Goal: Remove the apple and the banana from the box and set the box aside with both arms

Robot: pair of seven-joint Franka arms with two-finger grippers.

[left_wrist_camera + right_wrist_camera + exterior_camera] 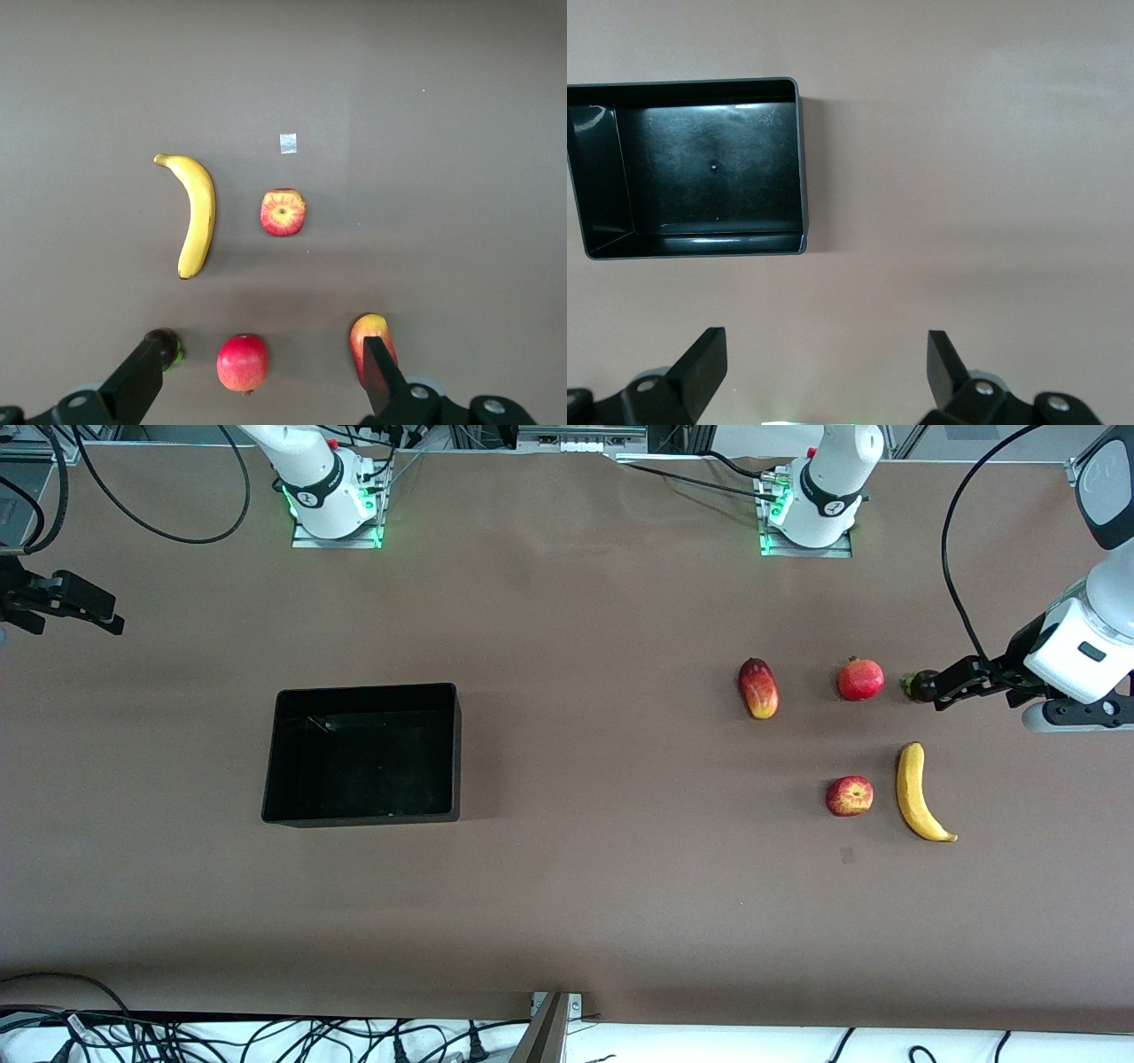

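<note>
Black box point(363, 753) empty, apple point(850, 795) and banana point(918, 791) out — left hand point(952, 686) and right hand point(75, 607) spread, either could knock fruit or tip box.

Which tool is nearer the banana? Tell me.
Left. The left tool hangs open above the table by the banana at the left arm's end; the right tool hangs open at the right arm's end, past the box.

You have bare tabletop point(585, 691) all round the box point(363, 755) and between it and the fruit. At the left arm's end it is tighter — apple point(850, 795) just beside banana point(920, 793), with mango point(758, 688) and pomegranate point(860, 679) farther from the camera.
</note>
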